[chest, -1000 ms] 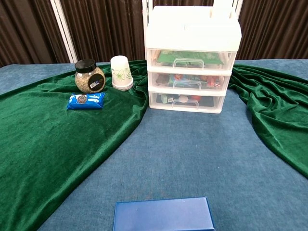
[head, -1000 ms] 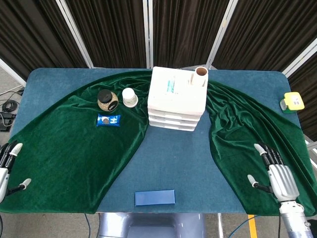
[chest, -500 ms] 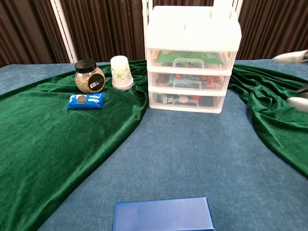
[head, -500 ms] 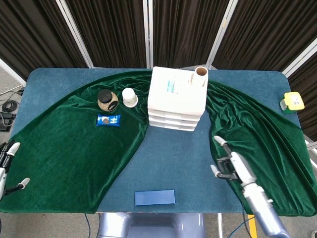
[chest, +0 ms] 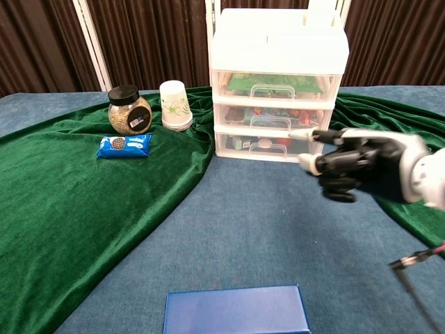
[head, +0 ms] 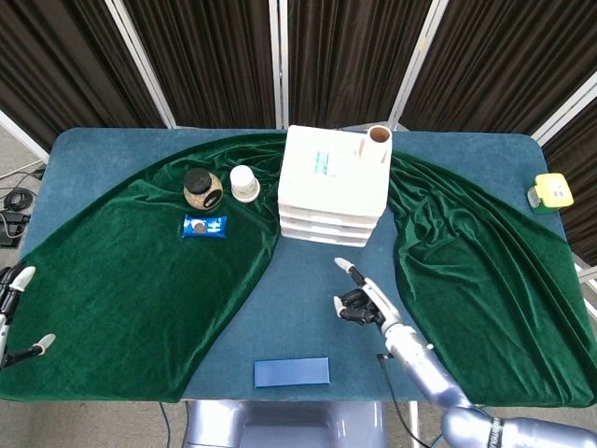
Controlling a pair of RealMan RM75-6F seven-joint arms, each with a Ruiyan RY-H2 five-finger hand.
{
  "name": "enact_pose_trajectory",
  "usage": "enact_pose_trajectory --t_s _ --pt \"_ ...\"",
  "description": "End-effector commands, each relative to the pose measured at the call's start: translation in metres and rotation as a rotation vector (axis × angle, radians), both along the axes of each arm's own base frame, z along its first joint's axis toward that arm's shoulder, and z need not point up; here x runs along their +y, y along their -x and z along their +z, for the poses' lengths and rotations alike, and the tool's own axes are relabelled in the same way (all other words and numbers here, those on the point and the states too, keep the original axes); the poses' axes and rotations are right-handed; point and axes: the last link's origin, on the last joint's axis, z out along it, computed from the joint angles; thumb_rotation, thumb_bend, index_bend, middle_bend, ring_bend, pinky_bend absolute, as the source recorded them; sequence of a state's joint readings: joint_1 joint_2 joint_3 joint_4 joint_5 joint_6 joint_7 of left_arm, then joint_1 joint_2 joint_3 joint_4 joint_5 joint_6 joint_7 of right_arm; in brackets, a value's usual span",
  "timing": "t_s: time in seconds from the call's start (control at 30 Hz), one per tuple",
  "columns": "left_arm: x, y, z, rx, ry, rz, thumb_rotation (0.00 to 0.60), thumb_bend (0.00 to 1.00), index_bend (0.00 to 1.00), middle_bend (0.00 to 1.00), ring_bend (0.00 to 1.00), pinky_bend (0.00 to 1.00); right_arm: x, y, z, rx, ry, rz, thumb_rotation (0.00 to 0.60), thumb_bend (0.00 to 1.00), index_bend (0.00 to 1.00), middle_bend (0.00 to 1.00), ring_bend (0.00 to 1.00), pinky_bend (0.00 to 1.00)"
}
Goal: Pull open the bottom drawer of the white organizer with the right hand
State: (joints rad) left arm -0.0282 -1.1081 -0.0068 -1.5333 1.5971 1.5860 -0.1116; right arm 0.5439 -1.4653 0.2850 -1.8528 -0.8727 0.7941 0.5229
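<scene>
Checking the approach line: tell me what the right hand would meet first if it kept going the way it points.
Probably the white organizer, near its bottom drawer. The right hand points toward it over bare tabletop; exact height and depth are unclear.

white right hand [chest: 361, 165], black fingers [chest: 339, 182].

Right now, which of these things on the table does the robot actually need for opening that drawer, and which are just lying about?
For the job:
white organizer
its bottom drawer, not yet opened
right hand, in front of the organizer, not touching it

Lying about:
jar
paper cups
cookie packet
blue box
green cloth
left hand, at the table edge
</scene>
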Motion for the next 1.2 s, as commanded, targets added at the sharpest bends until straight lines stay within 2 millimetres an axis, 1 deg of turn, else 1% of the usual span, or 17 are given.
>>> enact_pose_trajectory --t_s 0.03,0.13,0.5,0.87,1.2 --pt "0.0 0.0 0.0 -0.002 0.005 -0.001 0.6 0.11 0.0 0.0 0.0 0.0 -0.008 -0.006 -0.017 -0.028 -0.01 -0.034 0.6 0.53 0.08 0.91 0.97 0.91" --pt "0.0 -0.001 0.001 -0.007 0.005 -0.006 0.6 0.11 0.0 0.0 0.0 0.0 -0.013 -0.012 -0.032 -0.045 -0.01 -0.062 0.6 0.54 0.08 0.91 0.97 0.91" --pt "0.002 0.001 0.003 -0.023 0.011 -0.001 0.6 0.11 0.0 0.0 0.0 0.0 -0.026 -0.027 -0.062 -0.098 -0.033 -0.125 0.6 0.54 0.05 0.91 0.97 0.91" --pt "0.001 0.0 0.005 -0.038 0.021 -0.008 0.6 0.11 0.0 0.0 0.0 0.0 -0.044 -0.03 -0.082 -0.116 -0.065 -0.172 0.6 0.54 0.05 0.91 0.97 0.91" --pt "0.006 0.003 0.004 -0.051 0.034 0.005 0.6 0.11 0.0 0.0 0.0 0.0 -0.064 -0.028 -0.089 -0.119 -0.028 -0.214 0.6 0.54 0.05 0.9 0.96 0.9"
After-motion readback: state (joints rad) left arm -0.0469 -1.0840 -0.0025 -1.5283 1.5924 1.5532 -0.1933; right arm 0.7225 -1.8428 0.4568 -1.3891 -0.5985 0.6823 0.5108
